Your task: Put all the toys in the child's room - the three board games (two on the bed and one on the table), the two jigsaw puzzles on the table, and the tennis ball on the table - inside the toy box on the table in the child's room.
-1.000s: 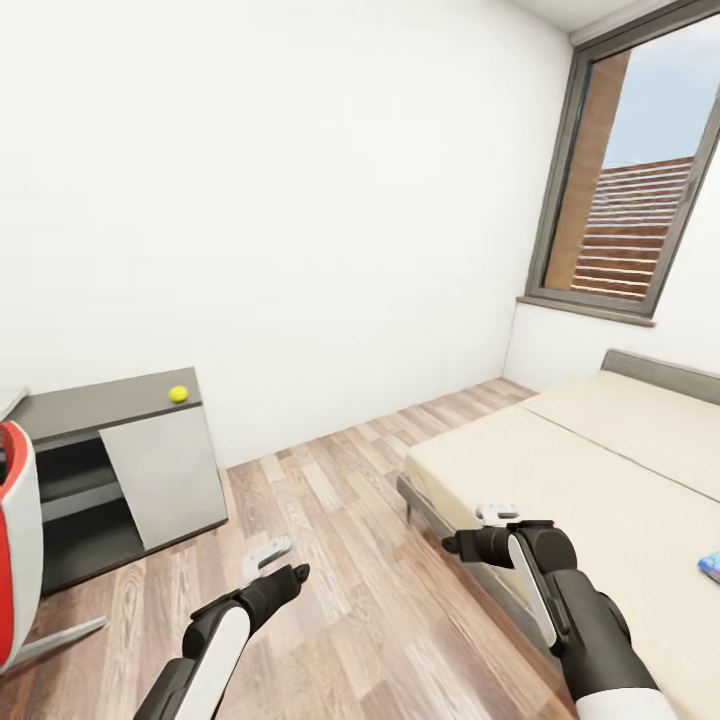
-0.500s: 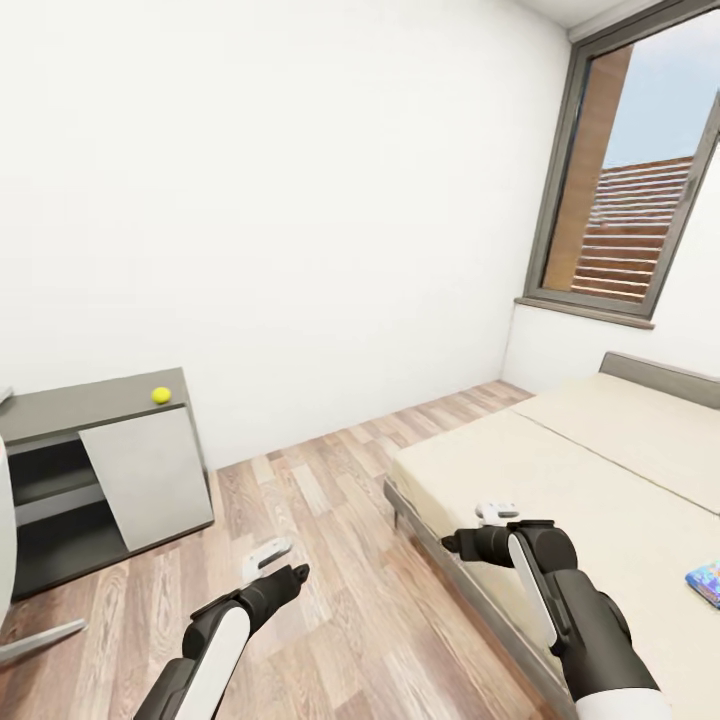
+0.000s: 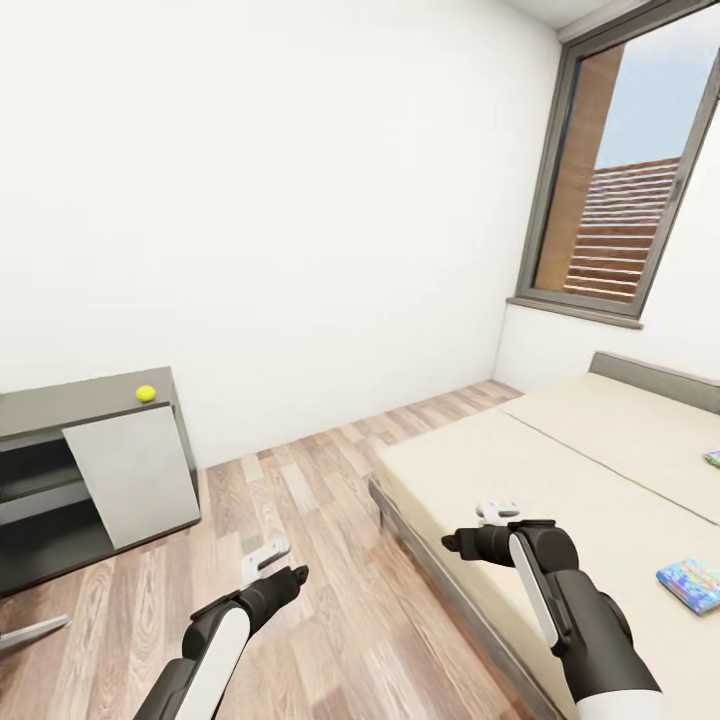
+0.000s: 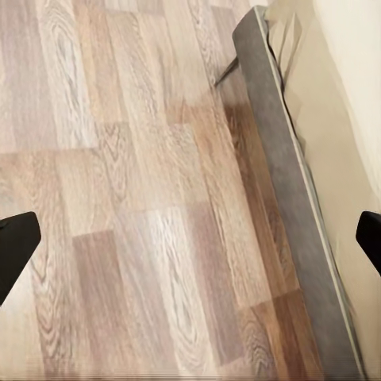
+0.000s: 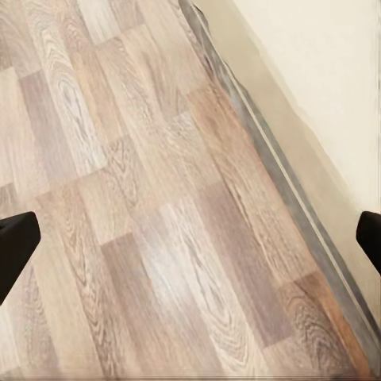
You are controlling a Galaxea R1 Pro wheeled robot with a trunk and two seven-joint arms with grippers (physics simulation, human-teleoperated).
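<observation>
Head view: we face the child's room with both arms held forward and low; the left gripper [image 3: 268,560] hangs over the wood floor [image 3: 300,520], the right gripper [image 3: 497,514] over the near edge of the bed [image 3: 560,470]; we cannot tell from here how either pair of fingers stands
Toys counted here: two board games on the mattress, a blue one [image 3: 692,584] near the right arm's side and a second [image 3: 712,459] cut by the picture's edge farther up the bed; one tennis ball [image 3: 146,394], yellow, on top of the dark grey desk [image 3: 95,460] by the wall
Left wrist view: plank floor and the grey bed frame [image 4: 286,175] below; two dark fingertips [image 4: 16,250] sit at opposite edges of the picture, wide apart, with nothing between them; so we read the left gripper as spread and empty
Right wrist view: floor and the mattress edge [image 5: 317,103]; again two fingertips [image 5: 16,246] far apart and bare; the right gripper is likewise spread and empty
Step in hand: we judge this the approach to the bed, with no toy picked up yet
Next move: we must close on the bed and bring the right gripper over the blue game; a flat box calls for a grip across its edges
</observation>
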